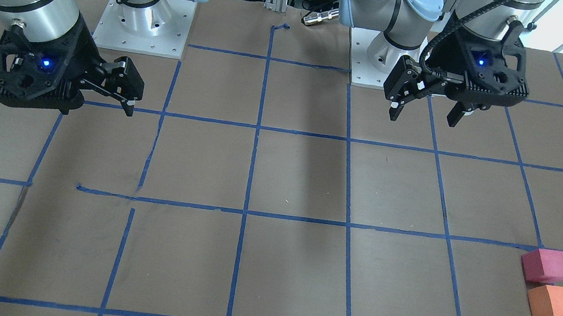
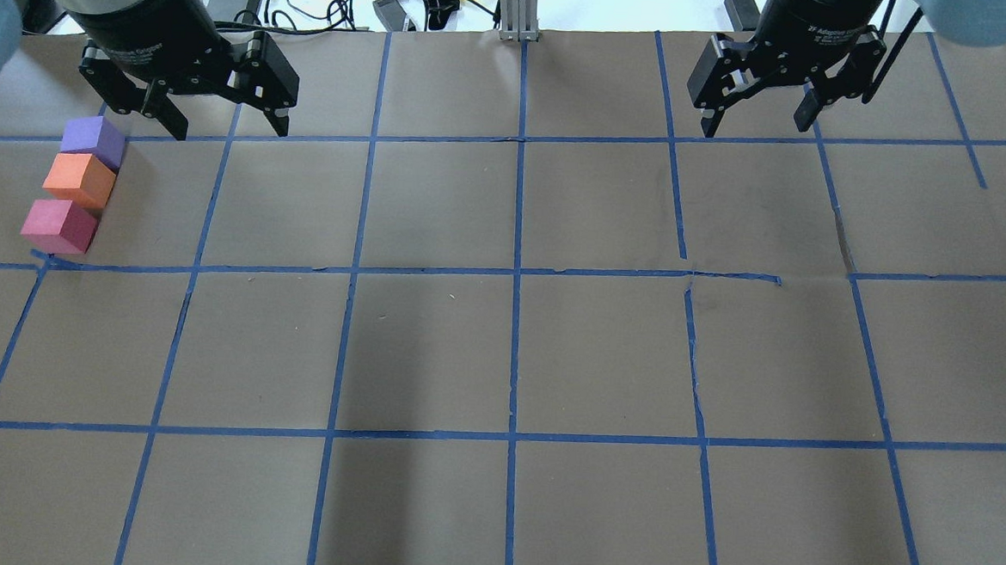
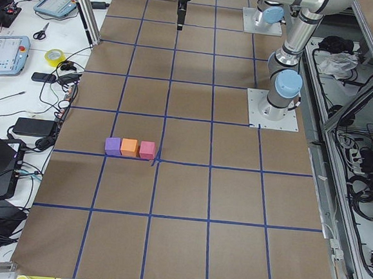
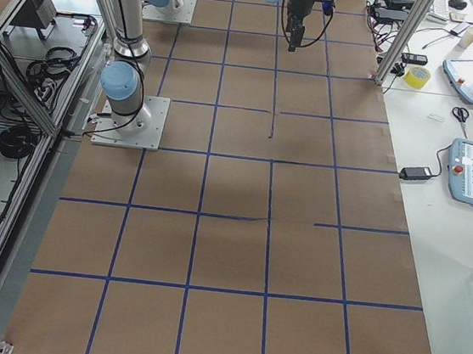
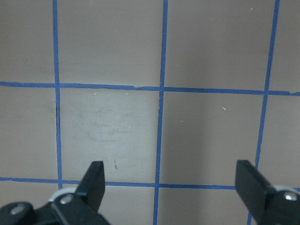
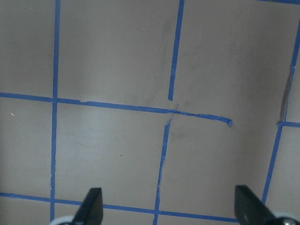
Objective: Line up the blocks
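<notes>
The table [image 2: 431, 348] is matte brown, crossed by a grid of blue tape [image 2: 518, 232]. On it are a purple block [image 2: 93, 140], an orange block [image 2: 80, 179] and a red-pink block [image 2: 58, 225]. The left gripper [image 2: 228, 130] and right gripper [image 2: 756, 128] are black, each with a small blue light

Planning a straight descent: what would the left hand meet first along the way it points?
The left hand would likely meet only the bare table; the blocks lie off to its side.
</notes>
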Robot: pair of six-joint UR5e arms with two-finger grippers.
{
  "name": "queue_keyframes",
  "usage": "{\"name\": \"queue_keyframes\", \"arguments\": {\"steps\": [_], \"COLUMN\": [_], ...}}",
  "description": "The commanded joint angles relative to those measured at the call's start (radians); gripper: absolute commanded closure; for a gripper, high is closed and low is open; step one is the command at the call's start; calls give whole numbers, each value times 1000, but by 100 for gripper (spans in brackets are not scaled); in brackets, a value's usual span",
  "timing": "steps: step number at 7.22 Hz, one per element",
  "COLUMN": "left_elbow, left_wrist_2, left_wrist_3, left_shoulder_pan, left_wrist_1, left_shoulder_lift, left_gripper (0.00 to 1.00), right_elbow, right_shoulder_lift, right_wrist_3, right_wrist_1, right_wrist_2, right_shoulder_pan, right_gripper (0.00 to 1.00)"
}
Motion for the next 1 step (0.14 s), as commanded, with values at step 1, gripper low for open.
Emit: {"name": "queue_keyframes", "arguments": {"steps": [1], "left_elbow": [-6], "left_wrist_2": [2], "left_wrist_3": [0], "left_shoulder_pan": [0], "left_wrist_1": [0], "left_shoulder_lift": [4], "left_gripper": [0], "right_elbow": [2], "right_shoulder_lift": [0], "right_wrist_3": [0], "right_wrist_1": [0], "right_wrist_2": [0], "right_shoulder_pan": [0], "right_gripper": [0]}}
